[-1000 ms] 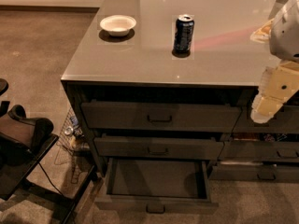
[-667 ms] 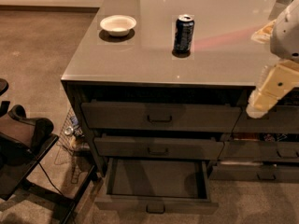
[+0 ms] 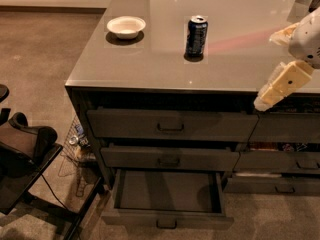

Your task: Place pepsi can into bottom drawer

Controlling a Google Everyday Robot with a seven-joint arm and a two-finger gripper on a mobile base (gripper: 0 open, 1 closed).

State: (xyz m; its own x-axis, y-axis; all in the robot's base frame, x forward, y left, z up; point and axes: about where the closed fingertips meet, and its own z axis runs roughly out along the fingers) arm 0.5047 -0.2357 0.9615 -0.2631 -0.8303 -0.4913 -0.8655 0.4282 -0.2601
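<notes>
The pepsi can (image 3: 196, 36) stands upright on the grey counter top (image 3: 150, 66), right of a white bowl. The bottom drawer (image 3: 167, 196) of the left stack is pulled out, its dark inside showing; the two drawers above it are pushed in. My gripper (image 3: 264, 103) is at the right edge of the view, a pale cream finger pointing down-left over the counter's front edge. It is well to the right of the can and lower in the picture, holding nothing that I can see.
A white bowl (image 3: 126, 26) sits at the counter's back left. A narrower drawer stack (image 3: 285, 156) is on the right. A black chair (image 3: 25, 154) and a wire basket (image 3: 75, 146) stand on the carpet at the left.
My gripper has shifted slightly to the left and down along the counter's front edge. The can, bowl and drawers have not moved.
</notes>
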